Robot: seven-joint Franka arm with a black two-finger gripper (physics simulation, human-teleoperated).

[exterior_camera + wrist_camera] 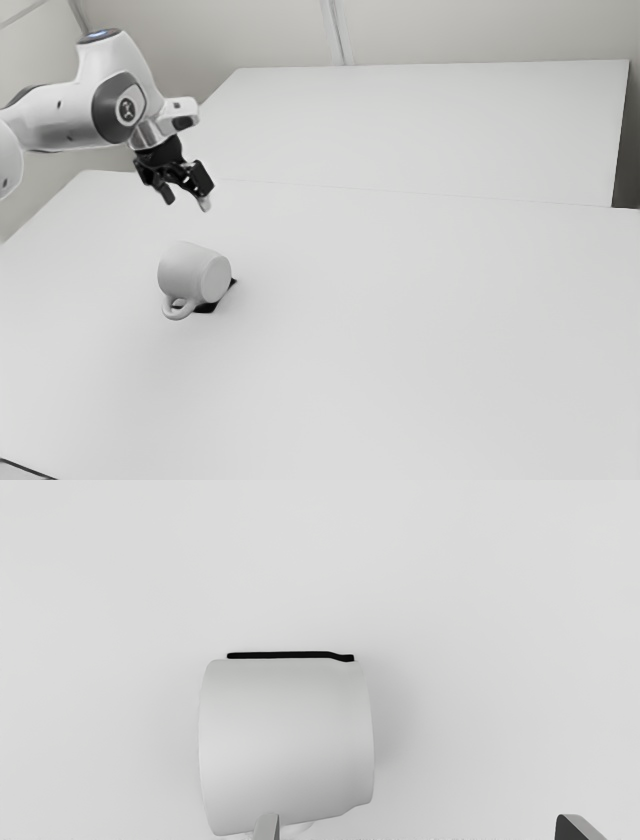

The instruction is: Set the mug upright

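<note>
Exterior view: white tabletop (pixel 420 350) across the foreground, plain and smooth. Left edge slants from near the arm's side down to the frame edge. Second flat white surface (pixel 430 130) behind it, narrower, thin seam (pixel 400 192) between the two. Back wall (pixel 480 30) pale warm grey, narrow upright strip (pixel 337 30) on it, near the middle. Left wall (pixel 30 50) also light grey, dark line (pixel 77 15) up near the corner. Dark grey area (pixel 630 150) past the rear surface's right edge. Short thin dark line (pixel 28 468) at the bottom left. Light soft and even. Wrist view: tabletop pale grey, blurry-edged shading.
</note>
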